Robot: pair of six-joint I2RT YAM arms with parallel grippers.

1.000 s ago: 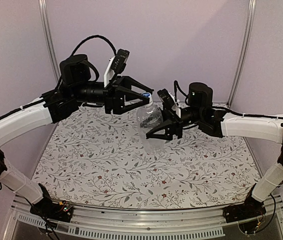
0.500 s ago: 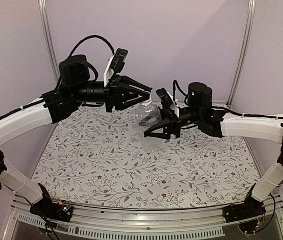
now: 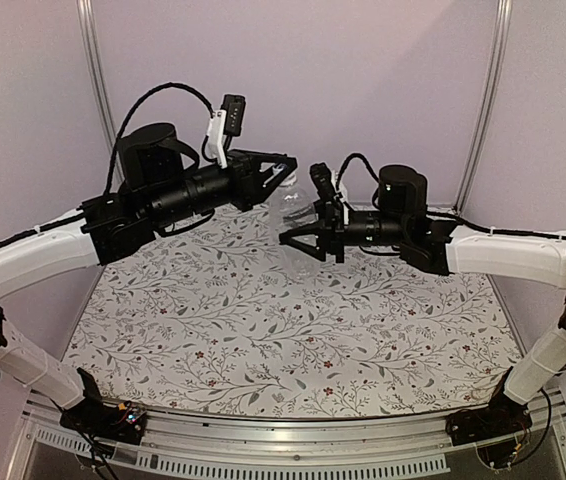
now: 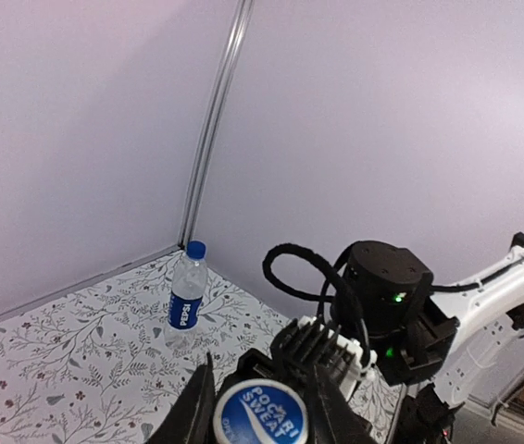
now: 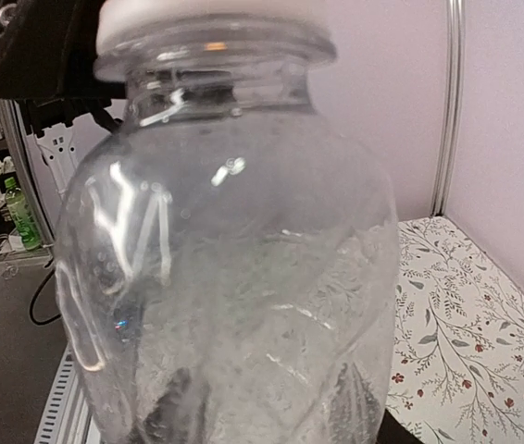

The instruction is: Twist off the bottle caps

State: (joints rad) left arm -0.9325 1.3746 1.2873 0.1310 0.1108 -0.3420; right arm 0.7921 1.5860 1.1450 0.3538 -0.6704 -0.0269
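A blue bottle cap with white lettering sits between the dark fingers of my left gripper, which is shut on it. It tops the plain clear bottle, held in the air over the back of the table. My right gripper is shut on that bottle's body; its fingers show dimly through the plastic. In the top view my left gripper meets the bottle's top from the left. The slimmer blue-labelled bottle stands upright near the back corner with its blue cap on.
A floral cloth covers the table. Purple walls and metal posts close in the back and sides. The right arm's wrist motor is close behind the held bottle.
My left gripper has closed from open onto the cap. Both arms have moved, carrying the plain bottle further back, and the left wrist has turned.
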